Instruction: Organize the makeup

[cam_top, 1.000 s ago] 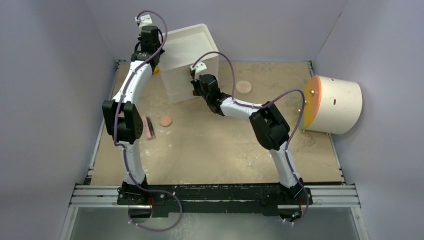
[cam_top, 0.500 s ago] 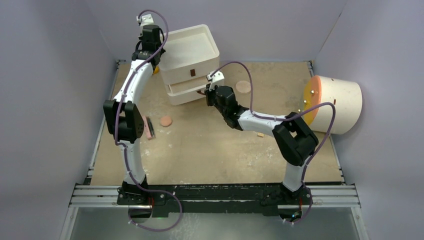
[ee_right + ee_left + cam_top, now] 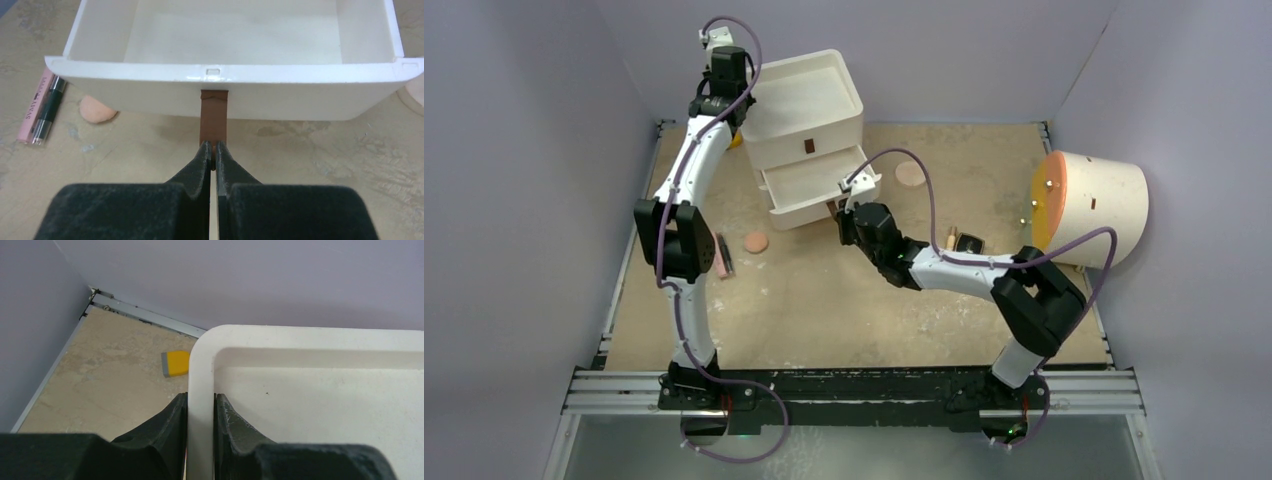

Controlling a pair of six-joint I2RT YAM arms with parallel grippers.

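While leaving the makeup loose on the tan table (image 3: 824, 300) (slim pink-and-black stick (image 3: 721, 256) and round peach disc (image 3: 755, 242) just left of the drawer front, second peach disc (image 3: 910, 173) off to its right, tan tube (image 3: 950, 238) and black square compact (image 3: 969, 243) beside the right forearm), attend first to the white plastic drawer (image 3: 230, 45), empty and partly out. Pull straight along the drawer's run, level with the brown pull tab (image 3: 213, 112), never upward or sideways, to avoid slipping off the strap or tilting the box. Note the right tool (image 3: 213, 152) pinched together on that tab's free end: a thin hold, so go slowly and stop short of the end of travel. Brace with the left tool (image 3: 201, 400), clamped across the rim of the white two-drawer cabinet (image 3: 809, 105) at its far left corner. Stop once wide enough to drop the stick in lengthwise.
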